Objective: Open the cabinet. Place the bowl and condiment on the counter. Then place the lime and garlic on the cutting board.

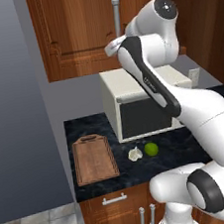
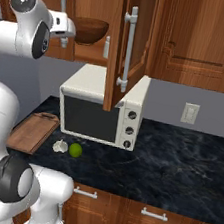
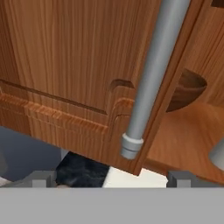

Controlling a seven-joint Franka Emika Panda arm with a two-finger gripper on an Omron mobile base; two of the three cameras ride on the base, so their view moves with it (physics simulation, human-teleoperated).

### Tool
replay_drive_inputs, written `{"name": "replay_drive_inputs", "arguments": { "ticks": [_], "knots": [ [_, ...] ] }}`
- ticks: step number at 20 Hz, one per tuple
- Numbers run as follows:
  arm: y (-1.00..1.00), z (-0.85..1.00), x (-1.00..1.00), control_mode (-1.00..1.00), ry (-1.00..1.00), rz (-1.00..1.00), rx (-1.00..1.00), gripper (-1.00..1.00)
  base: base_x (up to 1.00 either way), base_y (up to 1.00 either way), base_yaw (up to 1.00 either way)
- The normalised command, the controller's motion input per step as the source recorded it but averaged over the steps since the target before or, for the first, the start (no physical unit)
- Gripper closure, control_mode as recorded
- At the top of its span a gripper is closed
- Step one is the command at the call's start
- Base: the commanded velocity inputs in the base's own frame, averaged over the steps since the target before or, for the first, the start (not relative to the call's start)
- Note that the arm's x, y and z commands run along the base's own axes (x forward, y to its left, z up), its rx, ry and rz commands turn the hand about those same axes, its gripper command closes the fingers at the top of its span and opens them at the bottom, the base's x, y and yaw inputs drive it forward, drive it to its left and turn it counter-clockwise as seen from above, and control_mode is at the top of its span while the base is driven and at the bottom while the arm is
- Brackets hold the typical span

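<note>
The cabinet (image 2: 136,42) has its right door swung out, edge-on over the microwave; its left door (image 1: 74,34) faces front. In the hand view my gripper (image 3: 109,179) is open, close before the lower end of the left door's grey bar handle (image 3: 151,78), touching nothing. On the shelf behind sit the brown bowl (image 2: 90,30) and, to its right, the small pale condiment (image 2: 107,47). The garlic (image 1: 135,154) and lime (image 1: 151,149) lie side by side on the black counter (image 2: 177,163), just right of the cutting board (image 1: 94,159).
A white microwave (image 2: 99,112) stands on the counter under the open door, right behind the garlic and lime. A wall outlet (image 2: 189,113) is further right. Base cabinets with short handles (image 1: 114,199) run below the counter edge.
</note>
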Motion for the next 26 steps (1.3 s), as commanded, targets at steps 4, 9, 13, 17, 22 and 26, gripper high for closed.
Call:
{"name": "replay_drive_inputs", "arguments": {
  "ticks": [4,9,13,17,22,26],
  "knots": [
    [0.0,0.0,0.16,-1.0,-0.18,-0.01,0.0,-1.0,0.0,0.0,0.0],
    [0.0,0.0,0.37,-1.0,-0.11,-0.01,0.0,-1.0,0.0,0.0,0.0],
    [0.0,0.0,0.48,-1.0,-0.04,-0.01,0.0,-1.0,0.0,0.0,0.0],
    [0.0,0.0,0.53,-1.0,-0.02,-0.02,0.0,-1.0,0.0,0.0,0.0],
    [0.0,-0.08,0.6,-1.0,-0.01,-0.01,0.0,-1.0,0.0,0.0,0.0],
    [0.0,-0.17,0.69,-1.0,-0.01,0.0,0.0,1.0,0.0,0.0,0.0]
  ]
}}
